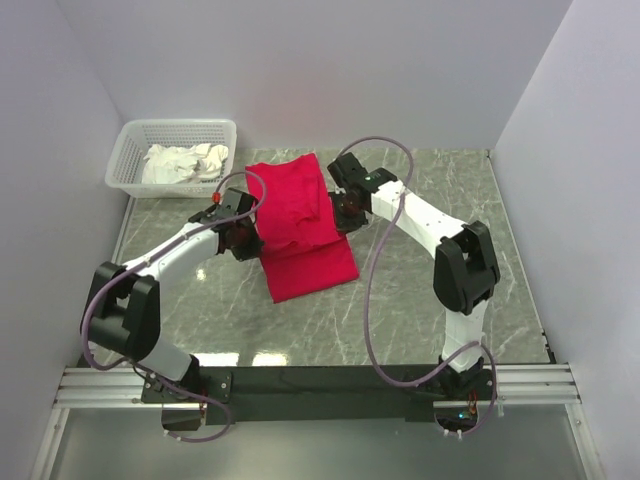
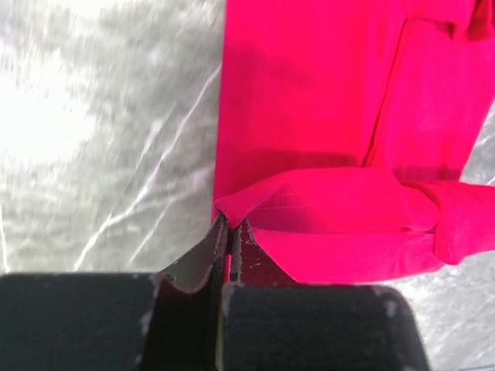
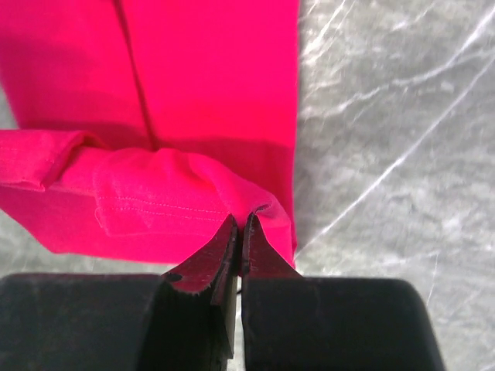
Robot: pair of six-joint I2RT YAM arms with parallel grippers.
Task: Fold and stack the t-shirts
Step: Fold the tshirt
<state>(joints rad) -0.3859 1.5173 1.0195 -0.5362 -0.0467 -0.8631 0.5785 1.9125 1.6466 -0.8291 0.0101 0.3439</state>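
A bright red t-shirt (image 1: 300, 225) lies partly folded in a long strip on the marble table, its upper part bunched and lifted. My left gripper (image 1: 243, 238) pinches the shirt's left edge, shut on a hemmed fold of the t-shirt (image 2: 309, 205); the left gripper's tips (image 2: 230, 222) meet on a corner of cloth. My right gripper (image 1: 343, 213) holds the opposite edge, and the right gripper's tips (image 3: 240, 220) are shut on the red t-shirt (image 3: 178, 193), hem stitching showing beside them. Both hold the cloth a little above the layer lying flat beneath.
A white lattice basket (image 1: 135, 150) stands at the far left corner with crumpled white cloth (image 1: 185, 162) inside. White walls close in the table on the left, back and right. Grey marble table (image 1: 440, 320) shows around the shirt.
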